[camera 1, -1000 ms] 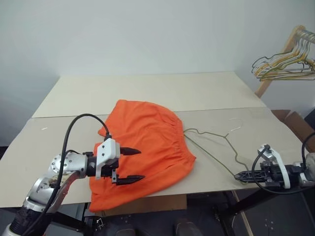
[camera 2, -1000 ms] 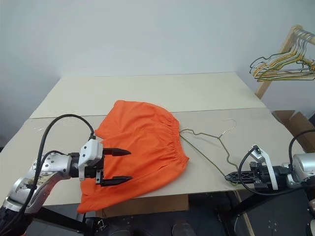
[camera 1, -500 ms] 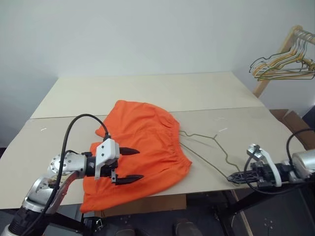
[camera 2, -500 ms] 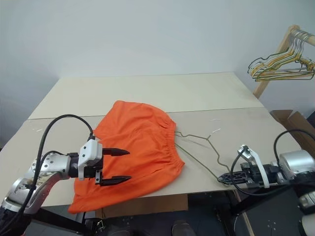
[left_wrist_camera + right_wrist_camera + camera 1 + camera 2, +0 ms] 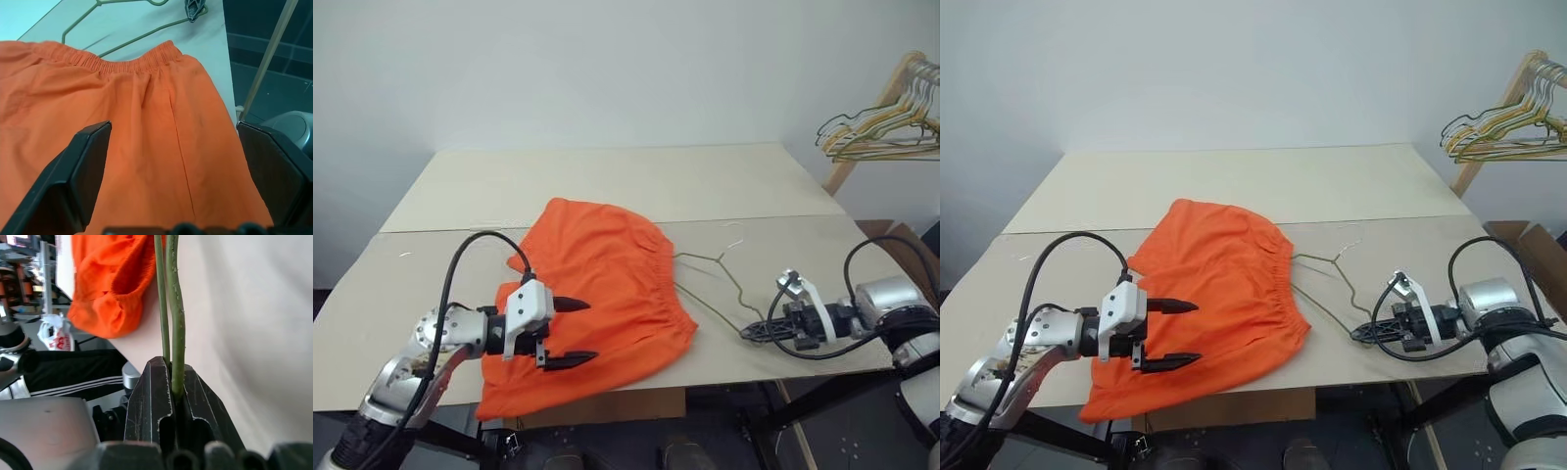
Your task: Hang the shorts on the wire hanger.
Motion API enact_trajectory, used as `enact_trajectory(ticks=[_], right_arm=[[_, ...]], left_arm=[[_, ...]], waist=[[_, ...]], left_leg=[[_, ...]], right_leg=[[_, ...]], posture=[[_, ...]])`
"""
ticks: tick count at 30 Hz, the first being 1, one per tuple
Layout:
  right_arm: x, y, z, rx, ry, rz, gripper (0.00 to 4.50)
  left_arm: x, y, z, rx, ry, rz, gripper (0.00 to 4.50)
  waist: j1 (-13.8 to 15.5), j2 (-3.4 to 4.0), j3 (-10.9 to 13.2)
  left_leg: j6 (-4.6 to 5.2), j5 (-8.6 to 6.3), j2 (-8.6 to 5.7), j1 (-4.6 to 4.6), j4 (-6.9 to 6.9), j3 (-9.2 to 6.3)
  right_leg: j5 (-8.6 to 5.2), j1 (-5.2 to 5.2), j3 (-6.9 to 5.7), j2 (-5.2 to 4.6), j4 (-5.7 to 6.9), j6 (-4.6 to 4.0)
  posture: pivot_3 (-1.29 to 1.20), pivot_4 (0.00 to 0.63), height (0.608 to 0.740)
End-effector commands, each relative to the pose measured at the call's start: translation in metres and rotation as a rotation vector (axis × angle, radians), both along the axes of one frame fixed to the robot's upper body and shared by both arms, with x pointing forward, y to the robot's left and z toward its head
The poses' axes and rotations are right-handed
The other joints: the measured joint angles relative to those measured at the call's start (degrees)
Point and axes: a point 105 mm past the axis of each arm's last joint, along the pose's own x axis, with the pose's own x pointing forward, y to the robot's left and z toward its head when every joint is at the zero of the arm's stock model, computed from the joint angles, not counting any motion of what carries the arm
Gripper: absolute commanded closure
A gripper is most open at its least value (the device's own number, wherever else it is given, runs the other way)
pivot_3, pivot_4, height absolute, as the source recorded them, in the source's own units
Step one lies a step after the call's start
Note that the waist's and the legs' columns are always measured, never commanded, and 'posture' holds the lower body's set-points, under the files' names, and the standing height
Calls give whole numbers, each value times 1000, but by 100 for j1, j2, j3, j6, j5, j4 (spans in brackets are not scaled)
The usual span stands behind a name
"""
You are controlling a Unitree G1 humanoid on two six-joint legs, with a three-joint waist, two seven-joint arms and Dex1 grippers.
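The right gripper [image 5: 751, 333] clamps the wire hanger [image 5: 715, 284] near the bench's [image 5: 607, 181] front edge. The left gripper [image 5: 570, 333] hovers agape over the shorts [image 5: 607, 284].

We see a plain test room: bare white wall [image 5: 607, 69], big board table [image 5: 636, 186], wooden rack [image 5: 876, 108] with hangers [image 5: 876, 132].

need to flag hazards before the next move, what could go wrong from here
1. The right pincer is shut on the hanger at one corner, so the thin wire could twist or slip as it is pushed.
2. The wire may bunch the waistband of the shorts instead of entering.
3. The left pincer is open above the shorts, so they may slide.
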Motion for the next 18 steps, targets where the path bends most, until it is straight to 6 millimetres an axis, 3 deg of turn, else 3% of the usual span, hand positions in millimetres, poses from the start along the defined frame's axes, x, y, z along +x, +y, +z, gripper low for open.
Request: enact_trajectory(ticks=[1,8,13,18], right_arm=[[13,10,18,103,-57,4,4500],[33,19,12,122,-61,-77,4500],[30,30,8,143,-56,-26,4500],[40,36,7,151,-69,-63,4500]], left_arm=[[-2,-3,10,0,-50,-8,69],[-1,-5,8,3,-49,-9,69],[0,-5,8,4,-51,-12,69],[2,-6,7,12,-52,-15,69]], waist=[[0,0,0],[29,1,-1],[125,3,-1],[132,4,-1]], left_leg=[[0,0,0,3,0,1],[0,0,0,0,0,-1],[0,0,-1,-2,2,-1],[-1,1,1,4,4,-1]], right_leg=[[0,0,1,0,1,-1],[1,-1,0,2,1,-2],[2,-3,-1,1,4,-2],[3,0,-2,4,9,-4]], posture=[[0,0,740],[5,0,740],[8,0,740],[7,0,740]])
